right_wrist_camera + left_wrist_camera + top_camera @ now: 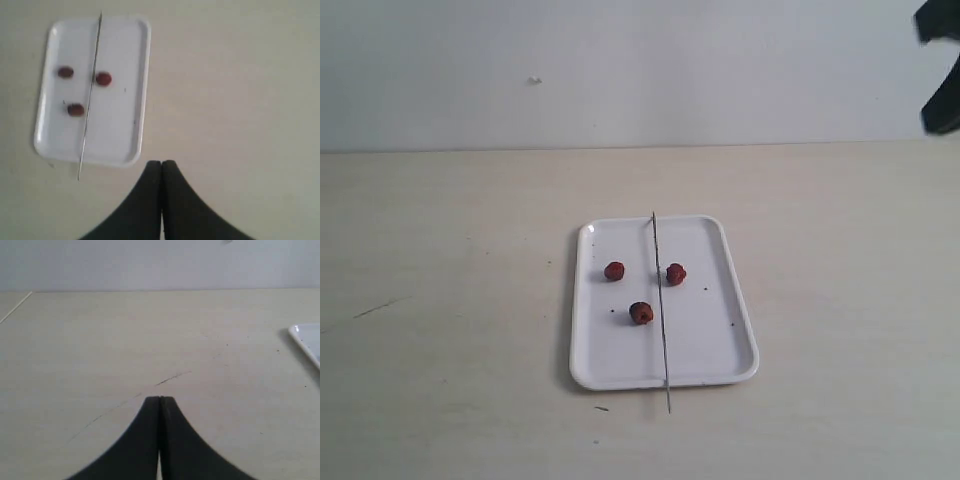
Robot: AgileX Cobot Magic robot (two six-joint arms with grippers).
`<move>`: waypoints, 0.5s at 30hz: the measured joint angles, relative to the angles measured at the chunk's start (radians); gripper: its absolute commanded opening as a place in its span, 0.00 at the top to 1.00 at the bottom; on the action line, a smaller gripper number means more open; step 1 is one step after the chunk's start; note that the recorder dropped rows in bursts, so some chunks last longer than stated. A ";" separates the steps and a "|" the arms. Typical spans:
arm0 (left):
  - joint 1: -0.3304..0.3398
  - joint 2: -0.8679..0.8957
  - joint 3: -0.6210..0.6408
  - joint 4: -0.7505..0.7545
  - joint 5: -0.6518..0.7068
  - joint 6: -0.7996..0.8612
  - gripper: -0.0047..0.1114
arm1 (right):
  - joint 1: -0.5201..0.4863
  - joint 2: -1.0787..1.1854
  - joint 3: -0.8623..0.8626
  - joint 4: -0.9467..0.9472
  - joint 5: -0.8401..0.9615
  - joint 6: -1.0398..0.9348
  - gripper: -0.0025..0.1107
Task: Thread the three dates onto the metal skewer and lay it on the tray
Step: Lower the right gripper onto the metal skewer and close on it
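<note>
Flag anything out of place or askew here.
The metal skewer lies lengthwise across the tray, its near tip overhanging the rim. The three dates sit loose beside it, none threaded. Tiny dark specks dot the tray.

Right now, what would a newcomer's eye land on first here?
The white rectangular tray sits centre-frame, a thin grey metal skewer lying lengthwise across it, near tip overhanging the rim. Three wrinkled red-brown dates lie on the tray, none threaded: in the exterior view, two left of the skewer, one right.
</note>
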 measured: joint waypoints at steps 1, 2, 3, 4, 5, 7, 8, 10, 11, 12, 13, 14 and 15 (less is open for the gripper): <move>0.000 0.000 0.000 0.000 0.000 0.000 0.95 | 0.026 0.030 0.015 -0.009 0.016 -0.003 0.98; 0.000 0.000 0.000 0.000 0.000 0.000 0.95 | 0.065 0.052 0.035 -0.021 0.021 0.002 0.98; 0.000 0.000 0.000 0.000 0.000 0.000 0.95 | 0.095 0.070 0.058 -0.031 0.013 0.014 0.98; 0.000 0.000 0.000 0.000 0.000 0.000 0.95 | 0.133 0.085 0.079 -0.042 -0.010 0.034 0.98; 0.000 0.000 0.000 0.000 0.000 0.000 0.95 | 0.171 0.099 0.097 -0.051 -0.043 0.057 0.98; 0.000 0.000 0.000 0.000 0.000 0.000 0.95 | 0.241 0.124 0.118 -0.058 -0.103 0.114 0.98; 0.000 0.000 0.000 0.000 0.000 0.000 0.95 | 0.280 0.137 0.123 -0.060 -0.130 0.144 0.98; 0.000 0.000 0.000 0.000 0.000 0.000 0.95 | 0.350 0.166 0.126 -0.065 -0.175 0.201 0.98; 0.000 0.000 0.000 0.000 0.000 0.000 0.95 | 0.389 0.184 0.126 -0.072 -0.198 0.236 0.98; 0.000 0.000 0.000 0.000 0.000 0.000 0.95 | 0.426 0.202 0.126 -0.079 -0.216 0.265 0.98; 0.000 0.000 0.000 0.000 0.000 0.000 0.95 | 0.461 0.221 0.126 -0.093 -0.239 0.303 0.98; 0.000 0.000 0.000 0.000 0.000 0.000 0.95 | 0.493 0.241 0.126 -0.110 -0.260 0.343 0.98; 0.000 0.000 0.000 0.000 0.000 0.000 0.95 | 0.517 0.258 0.126 -0.128 -0.277 0.377 0.98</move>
